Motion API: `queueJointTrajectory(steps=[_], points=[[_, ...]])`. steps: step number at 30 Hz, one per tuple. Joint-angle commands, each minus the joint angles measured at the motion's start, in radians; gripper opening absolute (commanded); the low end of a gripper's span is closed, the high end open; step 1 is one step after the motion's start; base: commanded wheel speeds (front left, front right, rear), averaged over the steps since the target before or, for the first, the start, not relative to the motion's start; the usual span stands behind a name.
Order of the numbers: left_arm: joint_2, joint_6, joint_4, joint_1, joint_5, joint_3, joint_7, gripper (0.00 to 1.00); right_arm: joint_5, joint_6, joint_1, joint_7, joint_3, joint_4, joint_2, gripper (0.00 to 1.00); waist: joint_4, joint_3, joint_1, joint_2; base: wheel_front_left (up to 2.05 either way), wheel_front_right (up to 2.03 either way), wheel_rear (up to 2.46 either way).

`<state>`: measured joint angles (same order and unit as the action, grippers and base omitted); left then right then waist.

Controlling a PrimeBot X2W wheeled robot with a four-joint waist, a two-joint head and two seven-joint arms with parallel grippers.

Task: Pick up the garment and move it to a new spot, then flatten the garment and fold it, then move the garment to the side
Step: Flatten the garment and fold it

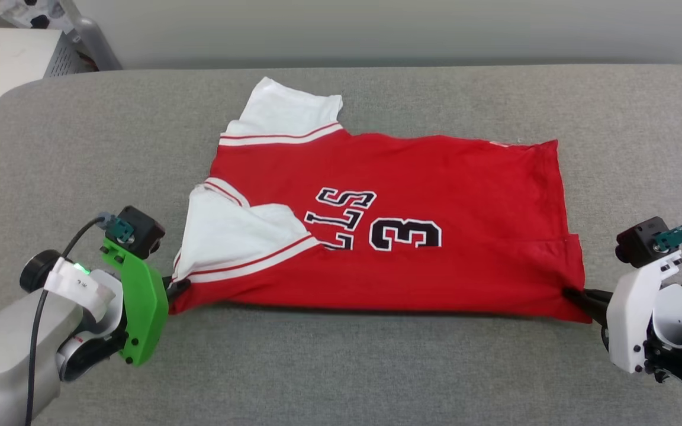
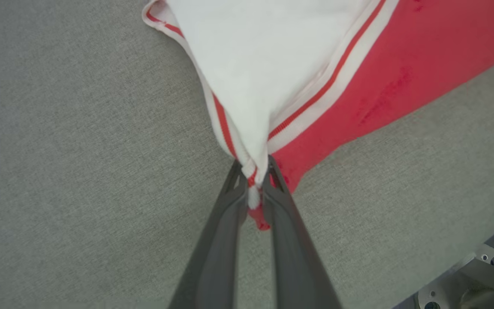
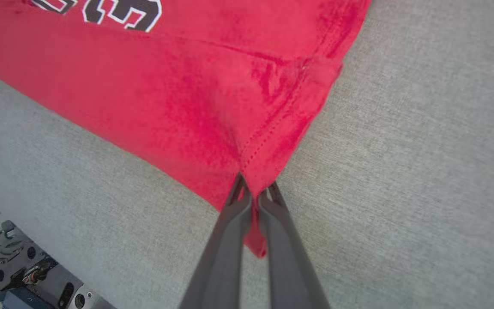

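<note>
I see the shirt (image 1: 436, 195) spread on the grey table (image 1: 341, 367), its near edge running between my two grippers. My left gripper (image 1: 176, 288) is clamped on the near sleeve-side corner. My right gripper (image 1: 572, 294) pinches the near hem corner.

The red garment (image 1: 412, 195) bears a black, white-outlined 3 and the letters LLS, the rest covered.

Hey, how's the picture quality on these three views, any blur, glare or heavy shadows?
Head view: even, soft light, sharp, with a thin dark shadow under the near edge of the shirt. Left wrist view: the white sleeve is bright, almost washed out. Right wrist view: the shirt looks oversaturated and a little smeared; no glare.
</note>
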<state>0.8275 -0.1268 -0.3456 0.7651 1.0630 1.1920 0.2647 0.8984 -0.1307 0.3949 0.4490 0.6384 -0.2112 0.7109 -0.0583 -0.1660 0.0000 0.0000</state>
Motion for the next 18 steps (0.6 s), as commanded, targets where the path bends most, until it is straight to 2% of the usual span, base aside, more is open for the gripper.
queueJointTrajectory(steps=[1,10,18], points=[[0.021,0.011,0.011,-0.025,0.014,0.002,-0.005,0.0,0.008,0.0,-0.025,-0.008,-0.013,0.016,0.014,0.0,0.006,0.027,0.0,0.0,0.0,0.0,0.0],[0.085,0.067,0.134,-0.139,0.042,0.028,0.01,0.0,0.014,0.0,-0.171,0.019,-0.103,0.101,0.066,0.0,0.003,0.077,0.0,0.0,0.0,0.0,0.0],[0.074,0.115,0.169,-0.246,0.067,0.046,-0.016,0.0,0.002,0.0,-0.321,0.051,-0.193,0.113,0.042,0.0,-0.005,0.074,0.0,0.0,0.0,0.0,0.0]])
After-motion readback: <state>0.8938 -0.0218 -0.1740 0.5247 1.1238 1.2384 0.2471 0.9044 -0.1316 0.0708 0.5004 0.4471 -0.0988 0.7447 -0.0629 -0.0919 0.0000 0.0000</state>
